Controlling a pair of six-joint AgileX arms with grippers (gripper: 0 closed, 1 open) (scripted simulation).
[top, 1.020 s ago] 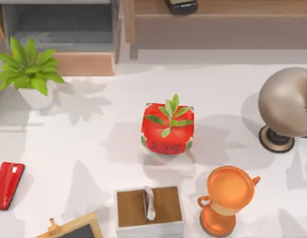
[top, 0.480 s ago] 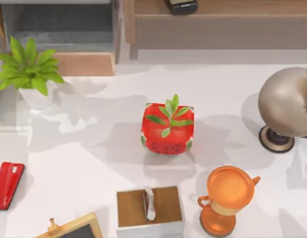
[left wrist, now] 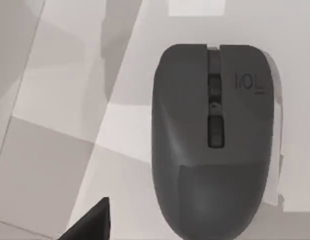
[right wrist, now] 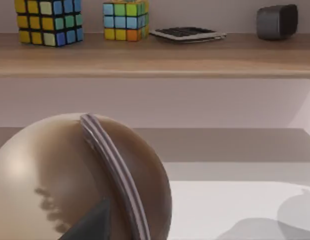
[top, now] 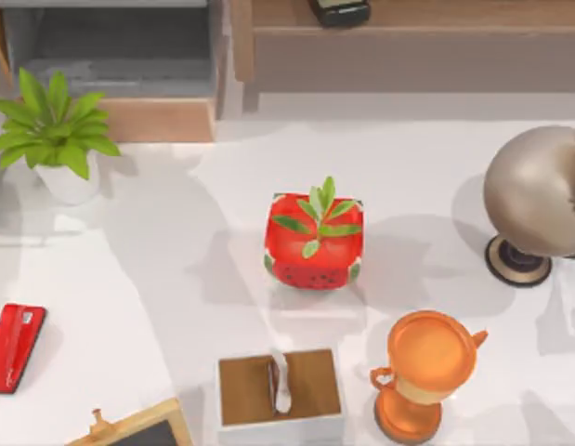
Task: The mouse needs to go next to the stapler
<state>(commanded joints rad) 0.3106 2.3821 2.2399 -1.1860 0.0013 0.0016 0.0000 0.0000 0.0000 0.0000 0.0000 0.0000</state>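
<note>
The white table (top: 157,279) carries a red stapler (top: 15,346) at its left edge, a potted green plant (top: 55,135) toward the far left corner, a strawberry-patterned cube planter (top: 314,243) near the middle, a tissue box (top: 280,395) and an orange trophy cup (top: 424,372) along the near edge, and a beige globe-shaped object (top: 538,200) at the right edge. A dark grey mouse (left wrist: 215,140) lies flat on the white surface.

A white table (top: 157,279) fills most of the frame under overlapping soft shadows; a wooden shelf (top: 408,37) runs along the top.
</note>
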